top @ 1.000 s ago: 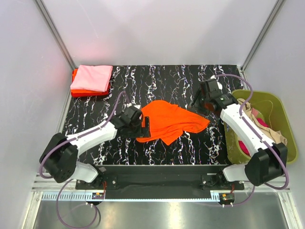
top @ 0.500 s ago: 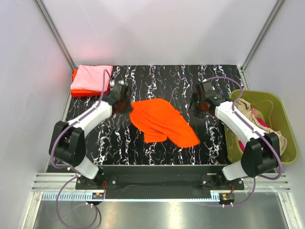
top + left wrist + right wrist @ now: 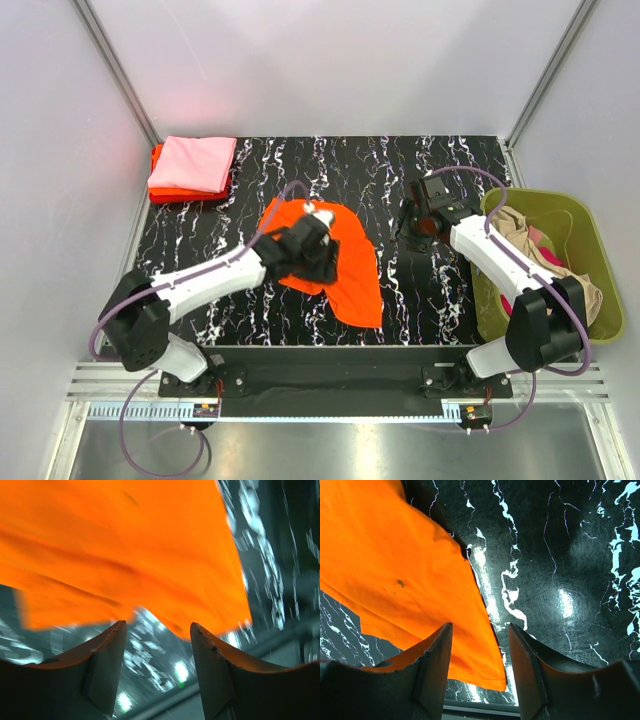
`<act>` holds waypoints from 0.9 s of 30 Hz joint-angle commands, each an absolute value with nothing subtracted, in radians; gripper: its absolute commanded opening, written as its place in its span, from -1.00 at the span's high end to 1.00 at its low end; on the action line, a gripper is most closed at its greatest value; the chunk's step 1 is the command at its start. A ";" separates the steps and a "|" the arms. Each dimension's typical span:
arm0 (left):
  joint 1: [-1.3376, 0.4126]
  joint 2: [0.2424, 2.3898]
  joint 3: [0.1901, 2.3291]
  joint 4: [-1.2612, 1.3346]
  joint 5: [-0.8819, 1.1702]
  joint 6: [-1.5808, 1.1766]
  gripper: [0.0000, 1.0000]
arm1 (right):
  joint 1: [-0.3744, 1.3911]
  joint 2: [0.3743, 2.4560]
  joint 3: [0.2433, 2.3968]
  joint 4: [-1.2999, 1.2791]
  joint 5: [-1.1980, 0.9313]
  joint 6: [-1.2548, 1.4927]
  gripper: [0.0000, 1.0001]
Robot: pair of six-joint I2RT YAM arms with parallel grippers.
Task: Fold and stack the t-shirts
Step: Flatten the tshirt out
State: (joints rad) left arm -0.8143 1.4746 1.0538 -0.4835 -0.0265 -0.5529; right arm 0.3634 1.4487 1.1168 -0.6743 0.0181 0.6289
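Note:
A bright orange t-shirt (image 3: pixel 350 280) lies rumpled in the middle of the black marbled table (image 3: pixel 440 300), its long point toward the front edge. My left gripper (image 3: pixel 325 258) hovers over its left half, open, with nothing between the fingers; its wrist view shows the orange cloth (image 3: pixel 125 545) just beyond the fingertips (image 3: pixel 116 630). My right gripper (image 3: pixel 411 228) hangs open to the shirt's right, above bare table, and looks down on the shirt's edge (image 3: pixel 395 570). A folded light pink t-shirt (image 3: pixel 193 162) rests on a folded red-orange one (image 3: pixel 165 192) at the back left.
An olive-green basket (image 3: pixel 590 230) stands off the table's right edge with beige (image 3: pixel 520 230) and magenta (image 3: pixel 512 305) cloth in it. White walls close in the back and both sides.
My left arm swung from the back left to the middle and its jaws partly closed. The orange shirt shifted left and now lies narrower. The right arm hardly moved.

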 commanded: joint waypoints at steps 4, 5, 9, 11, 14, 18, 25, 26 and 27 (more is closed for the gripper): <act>-1.060 1.491 1.083 -0.423 -0.116 -0.609 -0.16 | 0.324 1.402 1.114 -0.653 0.067 0.627 -0.11; -1.083 1.514 1.098 -0.425 -0.129 -0.597 -0.16 | 0.286 1.396 1.105 -0.653 0.074 0.629 -0.11; -1.169 1.630 1.184 -0.425 -0.158 -0.578 -0.15 | 0.148 1.368 1.080 -0.653 0.009 0.620 -0.11; -1.204 1.702 1.244 -0.429 -0.163 -0.568 -0.15 | 0.115 1.341 1.077 -0.653 0.006 0.611 -0.11; -1.229 1.799 1.321 -0.454 -0.172 -0.568 -0.14 | 0.072 1.307 1.080 -0.653 -0.015 0.607 -0.11; -1.241 1.900 1.388 -0.500 -0.190 -0.557 -0.14 | 0.066 1.289 1.075 -0.653 -0.044 0.601 -0.11; -1.253 1.968 1.424 -0.525 -0.189 -0.574 -0.07 | 0.060 1.287 1.058 -0.653 -0.048 0.594 -0.12; -1.255 1.971 1.417 -0.525 -0.187 -0.578 -0.05 | 0.060 1.285 1.060 -0.653 -0.048 0.592 -0.13; -1.256 1.983 1.416 -0.523 -0.187 -0.578 -0.03 | 0.060 1.284 1.060 -0.653 -0.046 0.591 -0.13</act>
State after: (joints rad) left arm -1.2472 1.9686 1.3838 -0.5190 -0.1589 -0.5667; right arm 0.0643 1.3052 1.0576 -0.6712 -0.0319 0.6136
